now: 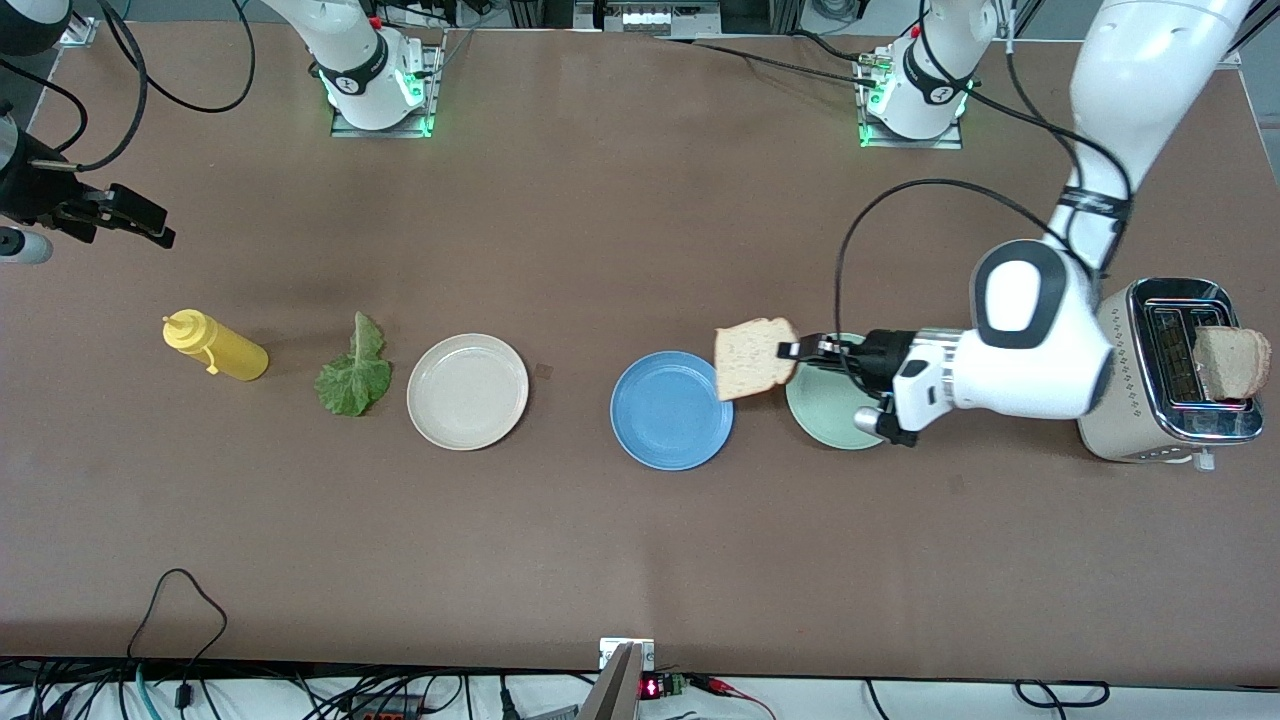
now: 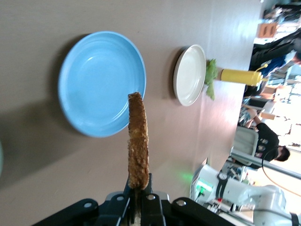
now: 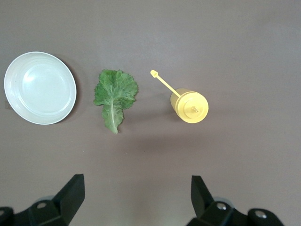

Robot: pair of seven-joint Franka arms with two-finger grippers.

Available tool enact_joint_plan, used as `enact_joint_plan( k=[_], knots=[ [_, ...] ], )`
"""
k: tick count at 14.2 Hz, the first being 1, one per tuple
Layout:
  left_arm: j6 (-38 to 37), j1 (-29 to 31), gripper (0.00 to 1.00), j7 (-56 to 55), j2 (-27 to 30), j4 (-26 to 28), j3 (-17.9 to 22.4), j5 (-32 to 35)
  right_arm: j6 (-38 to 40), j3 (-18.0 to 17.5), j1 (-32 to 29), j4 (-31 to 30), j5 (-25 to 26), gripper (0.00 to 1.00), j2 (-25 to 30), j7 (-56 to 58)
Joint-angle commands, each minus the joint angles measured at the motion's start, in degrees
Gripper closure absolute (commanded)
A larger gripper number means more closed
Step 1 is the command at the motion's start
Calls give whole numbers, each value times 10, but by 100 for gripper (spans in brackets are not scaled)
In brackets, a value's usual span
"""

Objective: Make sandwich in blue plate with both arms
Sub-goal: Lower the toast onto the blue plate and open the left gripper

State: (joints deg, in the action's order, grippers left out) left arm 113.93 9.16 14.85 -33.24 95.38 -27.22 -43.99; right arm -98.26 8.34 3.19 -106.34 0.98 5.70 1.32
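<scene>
My left gripper (image 1: 800,350) is shut on one edge of a light-brown bread slice (image 1: 753,357) and holds it in the air over the blue plate's (image 1: 670,410) rim, on the side toward the pale green plate. The left wrist view shows the slice (image 2: 138,141) edge-on, sticking out of the gripper (image 2: 139,188), with the blue plate (image 2: 101,82) bare below it. A second bread slice (image 1: 1232,362) stands in the toaster (image 1: 1170,370). The lettuce leaf (image 1: 352,380) lies flat on the table beside the cream plate. My right gripper (image 1: 140,222) waits open in the air over the right arm's end of the table; in its wrist view the gripper (image 3: 136,188) holds nothing and looks down on the lettuce (image 3: 115,96).
A pale green plate (image 1: 825,415) lies under the left wrist, between the blue plate and the toaster. A cream plate (image 1: 467,391) sits between the lettuce and the blue plate. A yellow squeeze bottle (image 1: 215,346) stands upright toward the right arm's end of the table.
</scene>
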Motion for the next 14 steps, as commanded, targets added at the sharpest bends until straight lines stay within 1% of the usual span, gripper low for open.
enact_joint_plan(
  k=[1, 2, 3, 5, 8, 10, 12, 14],
  knots=[
    [61, -10, 100, 82, -51, 9, -12, -57, 2, -2, -3, -2, 6, 0, 3, 5],
    [80, -17, 100, 101, -66, 9, -13, -83, 2, -2, -5, -2, 6, 0, 3, 5],
    [104, -32, 100, 123, -78, 9, -13, -94, 2, -2, -5, -2, 6, 0, 3, 5],
    [141, -56, 100, 142, -110, 4, -13, -96, -2, -2, -3, -2, 6, 0, 1, 3],
    [155, -60, 100, 155, -131, -2, -13, -97, -25, -2, 1, -2, 4, 0, -24, 2],
    [175, -64, 100, 183, -147, -4, -13, -145, -64, -6, 3, 2, -4, 0, -56, 1],
    [181, -74, 100, 229, -159, -32, -13, -198, -72, -6, 22, 10, -3, 0, -88, 0],
    [182, -82, 100, 233, -174, -36, -10, -203, -96, -6, 53, 10, 3, 0, -125, -2]
  ],
)
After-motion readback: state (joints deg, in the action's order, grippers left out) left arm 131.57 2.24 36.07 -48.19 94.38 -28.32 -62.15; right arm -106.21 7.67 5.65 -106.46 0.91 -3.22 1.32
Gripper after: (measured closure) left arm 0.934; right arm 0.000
